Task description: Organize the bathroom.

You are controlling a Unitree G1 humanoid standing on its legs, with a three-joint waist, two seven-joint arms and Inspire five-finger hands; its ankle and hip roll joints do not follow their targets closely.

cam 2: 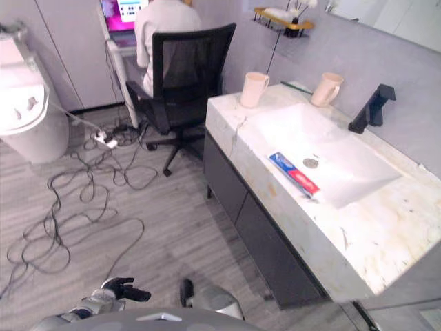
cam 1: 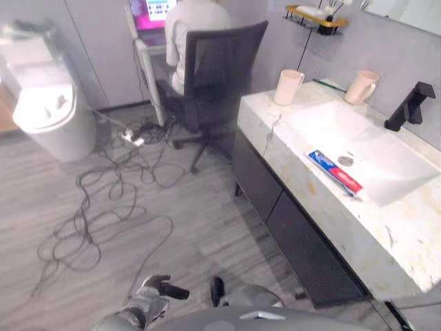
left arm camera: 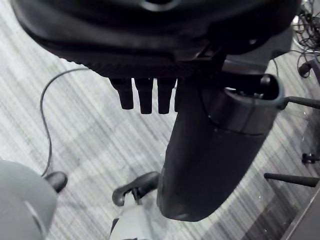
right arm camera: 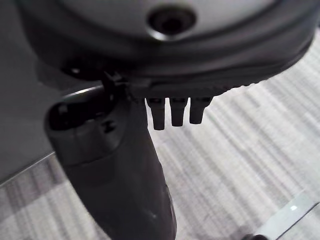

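The left hand hangs low at the robot's side over the grey wood-look floor, its fingers straight and relaxed and nothing in them. The right hand hangs low on the other side, above the same striped floor; its fingers point down loosely and hold nothing.

Ahead and to the right of the right hand stands the vanity: dark cabinet doors under a pale marble countertop. A white sink basin is set into that top, with its drain showing. A toothpaste tube, blue and red, lies flat along the basin's near rim, well apart from both hands. A black faucet rises at the wall side of the basin.

Farther along the counter two cream mugs stand upright: one mug near the counter's far corner and a second mug close to the wall, with a thin green object lying between them, too small to make out. On the wall above is a small gold-edged shelf carrying small items.

Ahead of the left hand, loose black cables snake across the floor towards a power strip. Beyond it and to the left stands a white toilet. Farthest off, a person in a white top sits in a black mesh office chair facing a lit screen.
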